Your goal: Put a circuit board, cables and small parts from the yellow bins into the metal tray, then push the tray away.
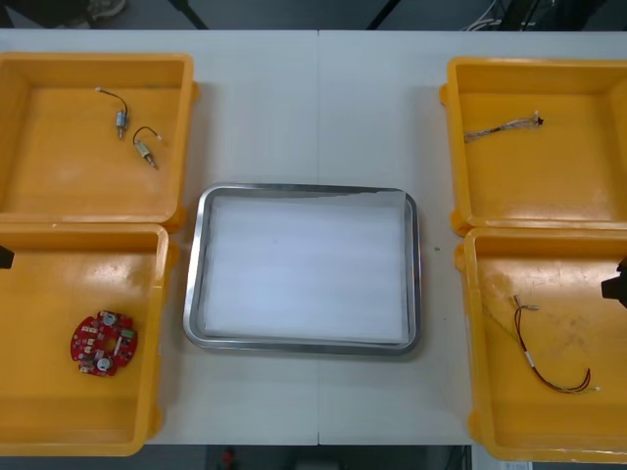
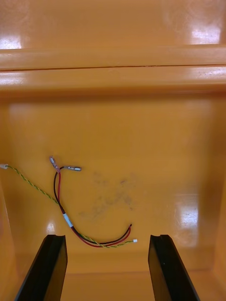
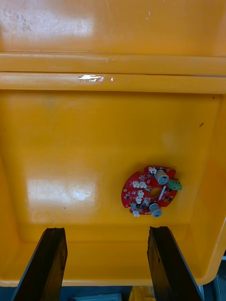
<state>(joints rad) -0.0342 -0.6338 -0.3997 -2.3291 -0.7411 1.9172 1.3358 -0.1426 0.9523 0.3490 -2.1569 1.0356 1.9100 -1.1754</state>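
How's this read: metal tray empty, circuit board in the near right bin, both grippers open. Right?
Not quite. The front view shows the circuit board in the near left bin. The near right bin holds a red and yellow cable. The metal tray is empty, and the left gripper and right gripper are both open.

left pincer (image 1: 4, 257), right pincer (image 1: 617, 284), seemingly dark slivers cut by front view's sides

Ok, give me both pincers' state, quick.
Left pincer: open, empty, pointed at the red circuit board.
Right pincer: open, empty, pointed at the red and yellow cable.
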